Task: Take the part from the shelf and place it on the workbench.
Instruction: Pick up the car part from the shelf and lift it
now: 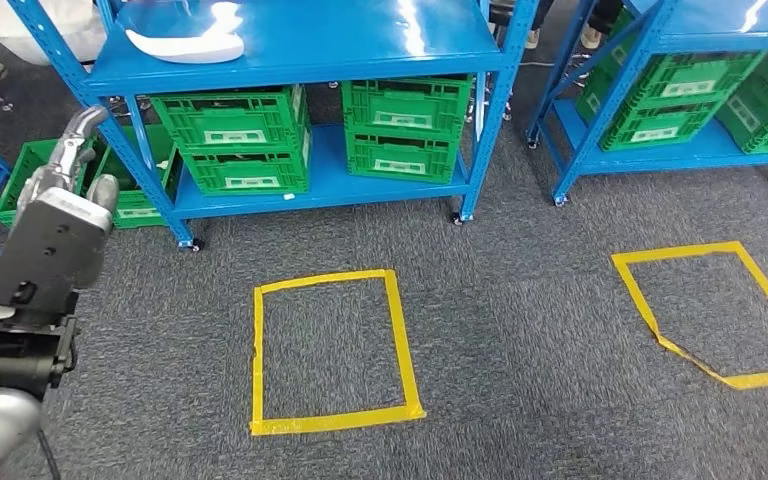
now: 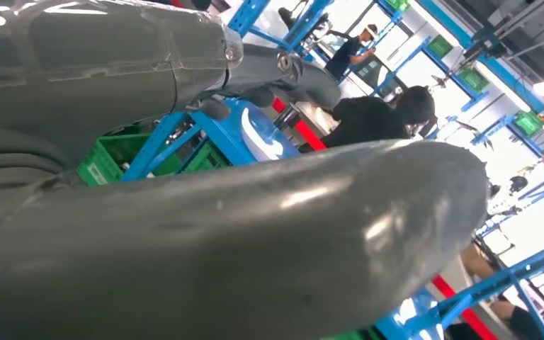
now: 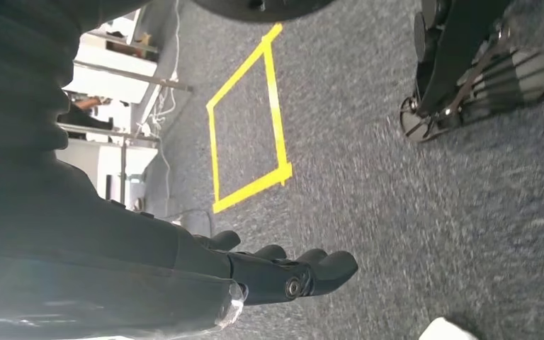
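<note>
The white part point(image 1: 185, 40) lies on the upper board of the blue shelf point(image 1: 300, 62), at its left end. My left hand point(image 1: 72, 160) is raised at the far left, below and to the left of the part, apart from the shelf. In the left wrist view its thick thumb point(image 2: 269, 234) and darker fingers point(image 2: 283, 71) are spread with nothing between them, and the white part point(image 2: 262, 134) shows beyond. My right hand point(image 3: 283, 273) hangs over the grey carpet, fingers loosely extended, holding nothing.
Green crates point(image 1: 245, 140) fill the shelf's lower board, and more sit on a second blue shelf point(image 1: 680, 110) at the right. Two yellow tape squares point(image 1: 330, 350) point(image 1: 720, 310) mark the carpet. People point(image 2: 375, 117) stand behind the shelves.
</note>
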`<state>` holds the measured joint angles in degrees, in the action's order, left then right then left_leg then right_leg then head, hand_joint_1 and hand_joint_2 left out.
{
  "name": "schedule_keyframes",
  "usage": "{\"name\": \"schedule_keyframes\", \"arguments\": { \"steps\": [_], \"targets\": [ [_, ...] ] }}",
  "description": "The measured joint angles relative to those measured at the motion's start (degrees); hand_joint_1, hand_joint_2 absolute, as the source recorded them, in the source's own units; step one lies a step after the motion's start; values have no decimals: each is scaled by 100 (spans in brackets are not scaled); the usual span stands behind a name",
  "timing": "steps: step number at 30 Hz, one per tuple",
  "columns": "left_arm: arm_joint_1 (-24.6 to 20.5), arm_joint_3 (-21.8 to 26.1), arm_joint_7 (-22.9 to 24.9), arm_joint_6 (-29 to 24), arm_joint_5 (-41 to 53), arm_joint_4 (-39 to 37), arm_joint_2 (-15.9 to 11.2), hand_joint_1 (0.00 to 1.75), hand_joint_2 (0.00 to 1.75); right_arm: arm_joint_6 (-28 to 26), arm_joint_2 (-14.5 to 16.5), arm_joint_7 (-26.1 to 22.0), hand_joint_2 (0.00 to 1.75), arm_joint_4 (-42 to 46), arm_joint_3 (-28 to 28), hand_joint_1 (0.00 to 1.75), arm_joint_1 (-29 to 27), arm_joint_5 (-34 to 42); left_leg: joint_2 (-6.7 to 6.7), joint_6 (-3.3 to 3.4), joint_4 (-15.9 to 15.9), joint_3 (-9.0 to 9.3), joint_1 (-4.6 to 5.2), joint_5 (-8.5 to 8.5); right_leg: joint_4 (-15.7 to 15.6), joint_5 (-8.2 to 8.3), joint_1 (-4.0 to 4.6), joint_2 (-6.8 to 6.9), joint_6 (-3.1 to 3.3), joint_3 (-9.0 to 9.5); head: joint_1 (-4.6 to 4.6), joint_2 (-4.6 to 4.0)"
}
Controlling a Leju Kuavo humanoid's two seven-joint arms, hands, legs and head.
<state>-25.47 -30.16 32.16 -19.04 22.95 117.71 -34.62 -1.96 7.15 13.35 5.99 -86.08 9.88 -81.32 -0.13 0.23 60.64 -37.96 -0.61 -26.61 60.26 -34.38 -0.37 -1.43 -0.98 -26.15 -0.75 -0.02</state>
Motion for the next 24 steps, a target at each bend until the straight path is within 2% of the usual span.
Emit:
{"name": "schedule_keyframes", "arguments": {
  "steps": [2, 4, 5, 6, 7, 9, 11, 12, 13, 14, 17, 24],
  "targets": [
    [-3, -3, 8, 1, 3, 10, 1, 0, 0, 5, 6, 1, 175, -1, -1, 0, 17, -9, 16, 51, -61, 147, -14, -71, 628, -23, -4, 58, -55, -367, 29, 0],
    [-1, -5, 17, 1, 4, 13, 1, 0, 0, 8, 12, 2, 175, -2, -1, 0, 13, -18, 22, 80, -83, 265, -5, -165, 1229, -326, -8, 98, -87, -843, 60, 0],
    [3, -6, 21, 1, 4, 14, 1, 0, 0, 8, 13, 3, 175, -2, -2, 0, 5, -21, 18, 87, -85, 325, 5, -217, 1369, -467, -5, 104, -83, -1020, 75, 0],
    [6, -7, 24, 1, 4, 15, 2, 0, 0, 8, 13, 4, 175, -2, -2, 0, -2, -24, 13, 94, -86, 393, 19, -272, 1364, -498, 2, 106, -63, -1128, 92, 0],
    [7, -7, 25, 1, 4, 15, 2, 0, 0, 8, 13, 4, 175, -2, -3, 0, -5, -26, 9, 100, -87, 471, 38, -327, 1200, -368, 18, 107, -22, -1159, 108, 0],
    [8, -7, 29, 1, 4, 16, 2, 0, 0, 8, 5, 6, 175, -1, -3, 0, -7, -29, 7, 104, -95, 621, 73, -431, 561, 246, 96, 112, 137, -1080, 129, 0],
    [15, -11, 45, -1, 6, 13, 6, 0, 0, 8, -9, 7, 175, -2, -3, 0, -3, -30, -5, 80, -108, 691, 85, -502, 89, 634, 176, 115, 286, -1004, 114, 0],
    [21, -13, 55, -1, 7, 10, 9, 0, 0, 8, -15, 7, 175, -3, -3, 0, -5, -31, -15, 56, -103, 705, 78, -511, -12, 684, 202, 114, 324, -990, 107, 0],
    [23, -13, 63, -3, 7, 11, 10, 0, 0, 7, -17, 8, 175, -4, -3, 0, -6, -32, -25, 26, -106, 710, 74, -511, -60, 683, 207, 112, 328, -956, 106, 0],
    [22, -11, 68, -3, 8, 13, 10, 0, 0, 7, -19, 8, 175, -4, -4, 0, -7, -33, -28, 18, -115, 728, 70, -509, -108, 734, 210, 107, 295, -917, 112, 0],
    [12, -7, 69, -7, 10, 16, 3, 0, 0, 8, -26, 8, 175, -2, -5, 0, 12, -41, -26, 23, -183, 803, 70, -541, -148, 749, 202, 84, 214, -858, 103, 0],
    [12, -7, 72, -8, 13, 16, 2, 0, 0, 13, -16, 8, 175, -2, -5, 0, 17, -49, -35, 8, -269, 846, 70, -581, -149, 712, 203, 83, 236, -856, 93, 0]
  ]
}}
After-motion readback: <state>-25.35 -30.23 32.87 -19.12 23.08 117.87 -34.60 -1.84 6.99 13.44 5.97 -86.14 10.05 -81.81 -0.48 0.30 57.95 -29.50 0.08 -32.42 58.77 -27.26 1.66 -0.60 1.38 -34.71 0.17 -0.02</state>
